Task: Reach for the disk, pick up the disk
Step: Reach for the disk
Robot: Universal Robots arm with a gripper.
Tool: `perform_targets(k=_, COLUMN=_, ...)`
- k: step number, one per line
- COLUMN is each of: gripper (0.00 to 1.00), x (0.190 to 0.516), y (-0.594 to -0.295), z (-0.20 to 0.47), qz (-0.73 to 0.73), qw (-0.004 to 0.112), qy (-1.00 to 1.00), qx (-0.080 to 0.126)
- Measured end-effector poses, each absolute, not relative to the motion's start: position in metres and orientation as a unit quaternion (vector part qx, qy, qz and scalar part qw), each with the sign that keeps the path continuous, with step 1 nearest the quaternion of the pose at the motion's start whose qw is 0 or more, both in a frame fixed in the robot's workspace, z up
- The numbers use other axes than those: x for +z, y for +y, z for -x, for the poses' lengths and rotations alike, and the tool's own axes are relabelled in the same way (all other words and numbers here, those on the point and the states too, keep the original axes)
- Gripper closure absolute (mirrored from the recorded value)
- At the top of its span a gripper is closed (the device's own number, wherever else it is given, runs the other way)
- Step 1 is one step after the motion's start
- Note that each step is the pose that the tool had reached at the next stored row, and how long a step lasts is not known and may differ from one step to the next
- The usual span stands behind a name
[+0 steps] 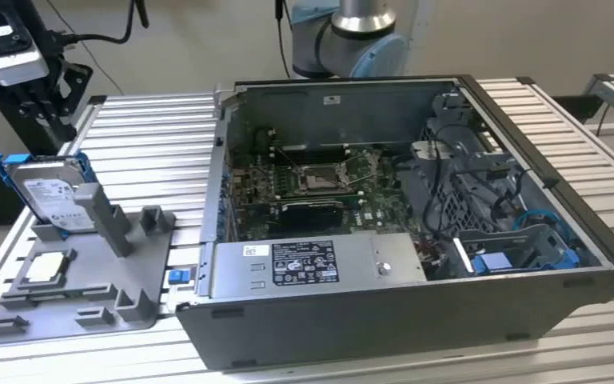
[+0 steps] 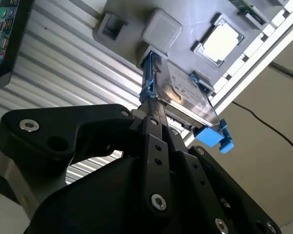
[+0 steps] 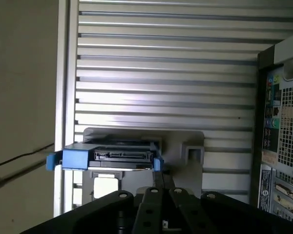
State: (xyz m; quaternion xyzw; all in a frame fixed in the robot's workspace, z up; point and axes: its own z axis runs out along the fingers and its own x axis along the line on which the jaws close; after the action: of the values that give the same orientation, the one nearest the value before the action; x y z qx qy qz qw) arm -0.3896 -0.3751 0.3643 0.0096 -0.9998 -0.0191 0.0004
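The disk (image 1: 45, 192), silver with a white label and a blue frame, stands on edge in a grey holder (image 1: 83, 280) at the exterior view's left. My gripper (image 1: 57, 120) hangs just above and behind its top edge, apart from it. In the second wrist view the fingers lie close together, with the gripper (image 2: 149, 109) pointing at the blue frame of the disk (image 2: 185, 95). The first wrist view shows the disk (image 3: 122, 157) end on, with the gripper (image 3: 158, 178) near one blue corner. The jaws look shut with nothing held.
A small square processor chip (image 1: 45, 268) lies flat in the same holder. An open computer case (image 1: 414, 216) with a grey labelled box (image 1: 307, 264) stands to the exterior view's right on the slatted metal table (image 1: 147, 144). The table edge runs close behind the disk.
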Motion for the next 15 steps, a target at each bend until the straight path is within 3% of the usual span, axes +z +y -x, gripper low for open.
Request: perform_targets(k=15, gripper=1.00, x=0.363, y=-0.372, z=0.455, qz=-0.010, qw=0.000, qy=-1.000, qx=-0.019)
